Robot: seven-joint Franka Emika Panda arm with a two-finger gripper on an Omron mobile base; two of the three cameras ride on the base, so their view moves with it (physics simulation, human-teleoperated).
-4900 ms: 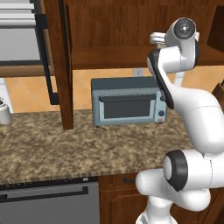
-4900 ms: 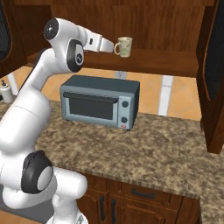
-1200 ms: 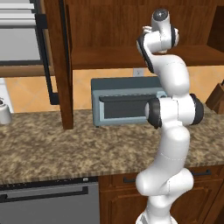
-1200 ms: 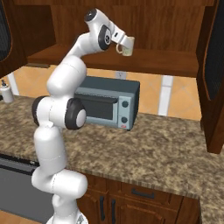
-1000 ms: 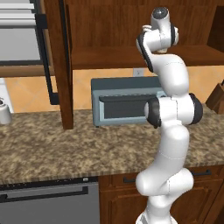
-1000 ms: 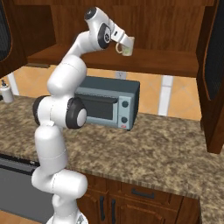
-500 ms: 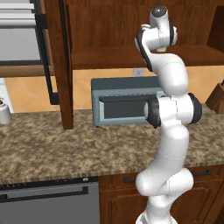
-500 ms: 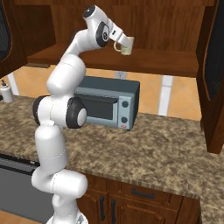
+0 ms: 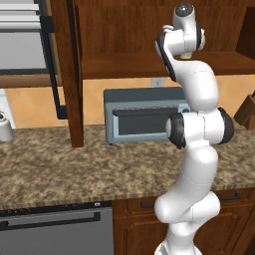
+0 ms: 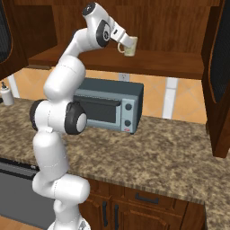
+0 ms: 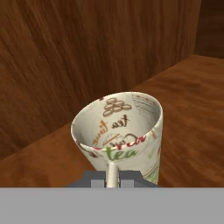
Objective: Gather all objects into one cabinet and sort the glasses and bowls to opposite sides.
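gripper (image 10: pixel 122 42) is clamped on the cream-white mug's (image 10: pixel 129 46) handle, holding it just over the cabinet shelf (image 10: pixel 152 63)

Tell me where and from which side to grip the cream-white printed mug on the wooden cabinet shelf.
Grip the cream-white printed mug by its thin handle, coming from the handle side, out of the open front of the wooden cabinet shelf. The handle juts toward the hand, whose fingers are already shut on it; the round, wide body suits the jaws less.
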